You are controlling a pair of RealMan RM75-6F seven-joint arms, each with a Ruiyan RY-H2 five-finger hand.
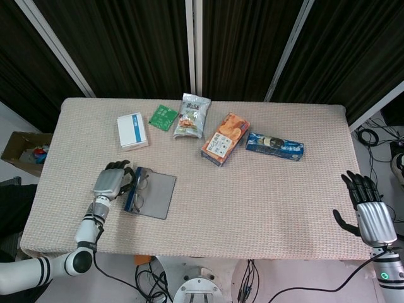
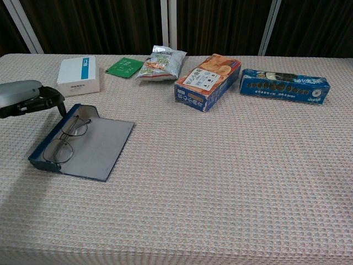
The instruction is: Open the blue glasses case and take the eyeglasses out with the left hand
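Observation:
The blue glasses case (image 1: 158, 197) (image 2: 102, 146) lies open near the table's front left, its grey flap spread flat to the right. The thin wire eyeglasses (image 1: 138, 190) (image 2: 55, 151) lie inside the blue tray, folded. My left hand (image 1: 111, 182) (image 2: 25, 97) sits just left of the case, fingers bent down at the tray's far left corner, holding nothing. Whether the fingers touch the tray I cannot tell. My right hand (image 1: 369, 216) hovers off the table's front right corner, fingers spread and empty; the chest view does not show it.
Along the back stand a white box (image 1: 132, 130) (image 2: 79, 75), a green packet (image 1: 163, 117) (image 2: 124, 67), a snack bag (image 1: 192, 116) (image 2: 161, 62), an orange box (image 1: 225, 138) (image 2: 208, 81) and a blue biscuit box (image 1: 274, 146) (image 2: 284, 85). A cardboard box (image 1: 22, 151) sits on the floor left.

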